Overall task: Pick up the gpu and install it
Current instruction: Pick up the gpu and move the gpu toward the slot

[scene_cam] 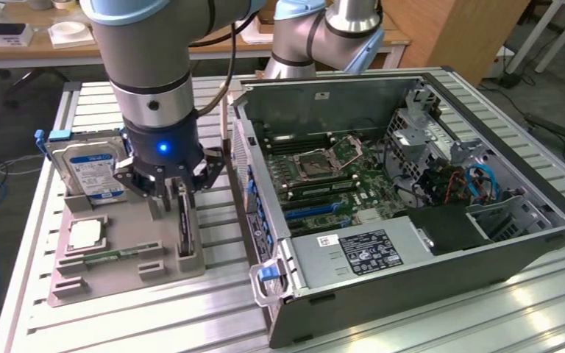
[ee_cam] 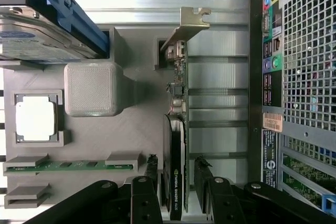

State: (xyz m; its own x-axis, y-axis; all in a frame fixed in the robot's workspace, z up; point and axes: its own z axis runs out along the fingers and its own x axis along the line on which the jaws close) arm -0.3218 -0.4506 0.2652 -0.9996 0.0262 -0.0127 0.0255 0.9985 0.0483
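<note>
The gpu point(scene_cam: 185, 229) is a thin dark card standing on its edge in a slot of the grey holder point(scene_cam: 115, 276), beside the open computer case point(scene_cam: 410, 220). In the wrist view the gpu point(ee_cam: 177, 124) runs lengthwise, with its silver bracket point(ee_cam: 190, 20) at the far end. My gripper point(scene_cam: 173, 200) hangs right over the card's middle and is open. The gripper point(ee_cam: 176, 170) has one black finger on each side of the card, with a small gap showing on either side. The motherboard point(scene_cam: 322, 173) lies exposed inside the case.
The grey holder point(ee_cam: 136, 124) also carries a silver hard drive point(scene_cam: 86, 170) with a blue bracket, a processor chip point(scene_cam: 84, 234) and a green memory stick point(scene_cam: 115, 256). The case's rear panel point(ee_cam: 310, 77) stands close beside the holder. A second robot arm point(scene_cam: 307, 37) stands behind the case.
</note>
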